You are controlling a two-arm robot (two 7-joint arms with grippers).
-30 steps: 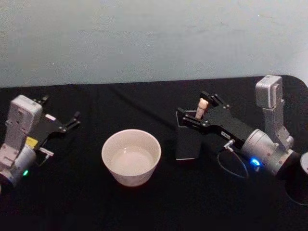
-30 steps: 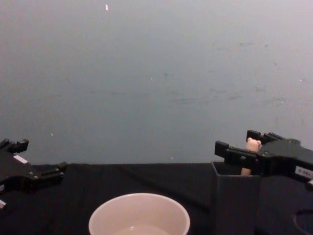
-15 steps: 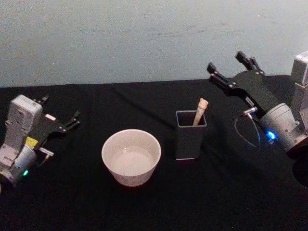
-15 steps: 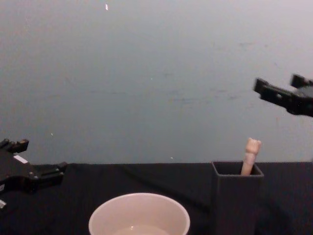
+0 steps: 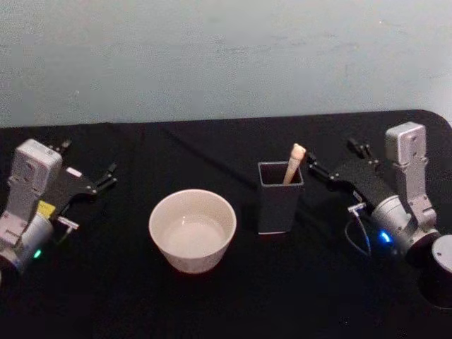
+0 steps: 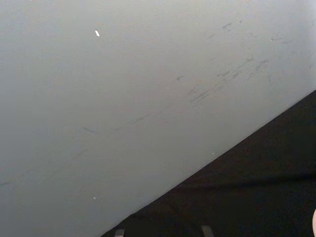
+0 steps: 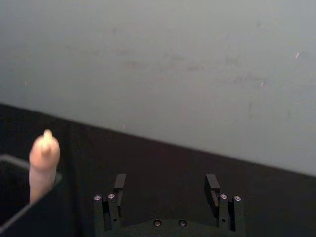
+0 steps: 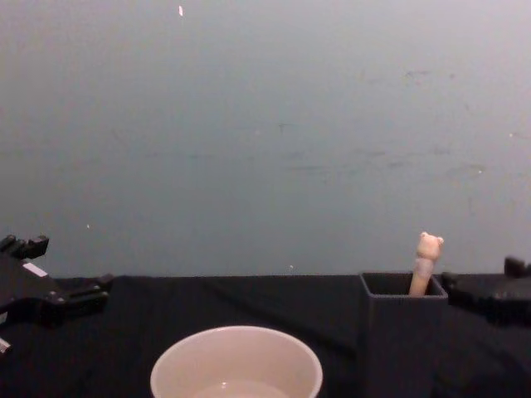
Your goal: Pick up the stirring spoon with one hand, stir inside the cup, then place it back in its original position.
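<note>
- Head view, far left: left gripper point(image 5: 88, 176) low over the black table point(image 5: 233, 296), well left of the cup, fingers spread apart, nothing between them. Chest view has it at the left edge point(image 8: 58, 274), same spread.
- Left of centre, near side: cream-white cup point(image 5: 192, 229), wide and round, upright on the table. Chest view catches its thick rim point(image 8: 236, 365) at the bottom edge.
- Right of the cup, a little farther back, apart from it: dark grey square holder point(image 5: 280, 201), upright, straight walls.
- Stirring spoon point(image 5: 293, 163) stands in the holder, leaning toward the holder's right side; beige handle sticks up past the rim. Chest view shows the small bear head on top point(image 8: 426, 259), above the holder point(image 8: 400, 332). Stem and bowl hidden inside.
- Right of the holder: right gripper point(image 5: 335, 157), near the spoon handle but not touching, pointing left toward it. Fingers apart and bare; right wrist view shows both prongs point(image 7: 165, 186) with a clear gap, spoon handle point(image 7: 43, 163) off to one side.
- Chest view: right gripper point(image 8: 485, 282) at the right edge, about level with the holder's rim.
</note>
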